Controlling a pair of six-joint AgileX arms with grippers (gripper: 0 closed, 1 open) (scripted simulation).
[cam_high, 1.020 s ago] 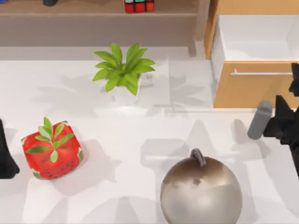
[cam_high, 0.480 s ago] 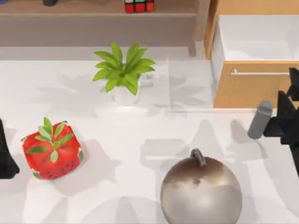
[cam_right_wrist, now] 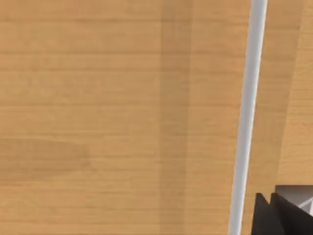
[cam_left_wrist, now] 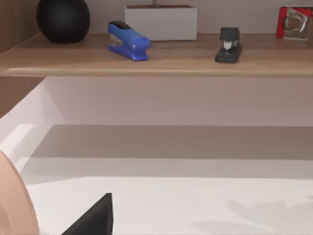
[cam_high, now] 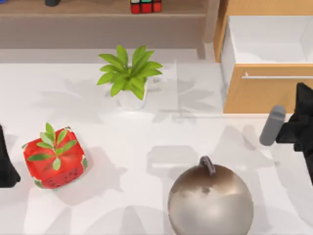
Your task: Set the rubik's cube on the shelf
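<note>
The rubik's cube (cam_high: 145,6) sat on the shelf (cam_high: 88,9) at the far edge of the surface (cam_high: 146,137), near the shelf's right end and close to the pale upright post (cam_high: 211,22). It rested free, with no end effector near it.

The right end effector (cam_high: 304,117) was at the right edge of the top view, low in front of the orange-wood drawer (cam_high: 266,88), with a grey cylindrical part (cam_high: 272,125) of the arm beside it. Whether its fingers were spread or closed could not be told; nothing was seen in its grip. The right wrist view looked straight at the drawer front (cam_right_wrist: 122,117) and its silver bar handle (cam_right_wrist: 247,117).

The left arm (cam_high: 6,161) was parked at the left edge of the surface, just beside the strawberry block (cam_high: 54,156); how its end effector stood could not be told either.

In the left wrist view the shelf (cam_left_wrist: 156,61) carried a black ball (cam_left_wrist: 63,19), a blue stapler (cam_left_wrist: 128,41), a white box (cam_left_wrist: 161,22) and a black stapler (cam_left_wrist: 228,45), with a red and clear object at the edge of the frame.

A potted green plant (cam_high: 129,73) stood mid-surface, below the shelf. A metallic kettlebell (cam_high: 210,198) sat toward the near edge, well apart from the drawer
</note>
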